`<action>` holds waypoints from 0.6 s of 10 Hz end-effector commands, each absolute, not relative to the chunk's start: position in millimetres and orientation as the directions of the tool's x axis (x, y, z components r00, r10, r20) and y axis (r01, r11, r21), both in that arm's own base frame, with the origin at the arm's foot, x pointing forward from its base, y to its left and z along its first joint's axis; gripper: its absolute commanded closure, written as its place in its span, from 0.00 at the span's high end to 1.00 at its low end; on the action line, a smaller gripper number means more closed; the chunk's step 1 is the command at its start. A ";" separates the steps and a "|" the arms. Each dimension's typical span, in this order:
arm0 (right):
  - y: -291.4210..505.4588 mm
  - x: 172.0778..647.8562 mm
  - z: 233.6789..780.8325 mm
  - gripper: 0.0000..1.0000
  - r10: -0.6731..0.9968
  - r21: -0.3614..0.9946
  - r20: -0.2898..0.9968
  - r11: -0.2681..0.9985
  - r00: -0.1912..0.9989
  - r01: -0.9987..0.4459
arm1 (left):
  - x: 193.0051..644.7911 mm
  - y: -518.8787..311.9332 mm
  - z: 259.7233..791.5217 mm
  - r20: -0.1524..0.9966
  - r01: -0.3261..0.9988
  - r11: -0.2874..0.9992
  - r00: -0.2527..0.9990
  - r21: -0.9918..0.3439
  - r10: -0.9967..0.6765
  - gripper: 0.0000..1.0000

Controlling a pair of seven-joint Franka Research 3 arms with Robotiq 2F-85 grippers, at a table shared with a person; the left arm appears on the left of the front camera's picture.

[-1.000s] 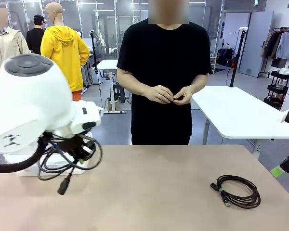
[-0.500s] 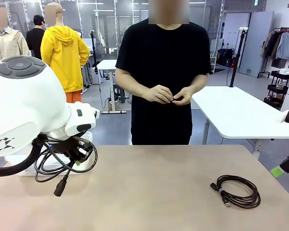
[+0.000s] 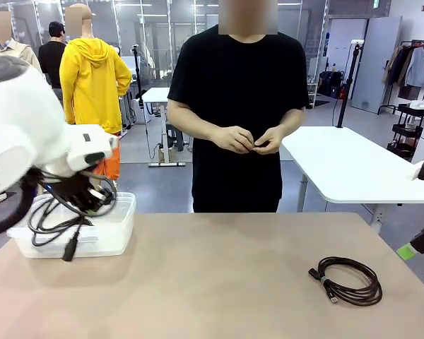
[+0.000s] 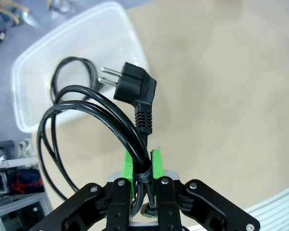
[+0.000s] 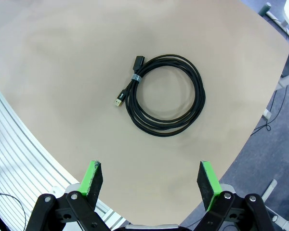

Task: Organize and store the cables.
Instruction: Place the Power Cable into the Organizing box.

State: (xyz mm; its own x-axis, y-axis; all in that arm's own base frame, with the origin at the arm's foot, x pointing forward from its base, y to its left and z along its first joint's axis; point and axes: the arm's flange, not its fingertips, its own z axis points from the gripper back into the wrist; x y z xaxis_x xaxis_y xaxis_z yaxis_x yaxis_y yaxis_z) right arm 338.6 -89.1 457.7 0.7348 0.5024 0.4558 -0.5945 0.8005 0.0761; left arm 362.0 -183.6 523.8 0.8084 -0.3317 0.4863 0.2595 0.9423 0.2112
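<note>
Nearest the robot's edge of the counter [image 3: 212, 282], and well apart from the clear plastic box [image 3: 120, 224] at its other end, a thin black cable [image 5: 135, 79] lies flat as a bound round coil, its two small connectors side by side. The right gripper [image 5: 151, 180] hangs above it with its jaws wide apart and nothing between them. That looks like a stance for picking up this coil, which is not yet stored.

Farther back, still short of the box, the left gripper [image 4: 143, 161] is clamped on a thicker black power cord [image 4: 135, 91]. The green pads [image 4: 128, 163] pinch the bundle where its turns are gathered, so the loops and the two-pin plug dangle free toward the open box. Gripping at that point probably keeps the coil from unwinding while it goes in. A black loop shows against the box floor; whether it rests there or hangs I cannot tell.

Beyond the box, across the counter, a person [image 3: 237, 106] stands with hands together, touching nothing.
</note>
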 end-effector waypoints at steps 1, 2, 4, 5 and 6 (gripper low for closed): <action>-88.1 339.1 457.4 1.00 0.490 0.085 0.453 0.808 0.745 -0.583 | 404.8 -155.2 539.6 0.511 0.173 0.953 0.812 0.249 -0.282 0.18; -88.1 339.1 457.4 1.00 0.490 0.085 0.453 0.808 0.745 -0.583 | 428.1 -137.7 546.8 0.502 0.135 0.959 0.829 0.250 -0.248 0.18; -88.1 339.1 457.4 1.00 0.490 0.085 0.453 0.808 0.745 -0.583 | 490.0 -101.2 554.7 0.486 0.034 0.971 0.861 0.235 -0.148 0.18; -88.1 339.1 457.4 1.00 0.490 0.085 0.453 0.808 0.745 -0.583 | 513.7 -91.7 551.5 0.479 0.020 0.971 0.867 0.239 -0.136 0.18; -88.1 339.1 457.4 1.00 0.490 0.085 0.453 0.808 0.745 -0.583 | 539.0 -82.6 542.9 0.467 -0.022 0.969 0.879 0.245 -0.099 0.18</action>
State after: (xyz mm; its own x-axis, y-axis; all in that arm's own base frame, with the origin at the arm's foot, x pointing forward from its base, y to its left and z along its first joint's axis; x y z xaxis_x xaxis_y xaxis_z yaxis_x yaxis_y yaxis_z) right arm 338.6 -89.2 457.8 0.7348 0.5023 0.4558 -0.5943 0.8007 0.0757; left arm 515.0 -68.4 540.9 0.8705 -0.1251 0.4760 0.0183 0.9747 0.2227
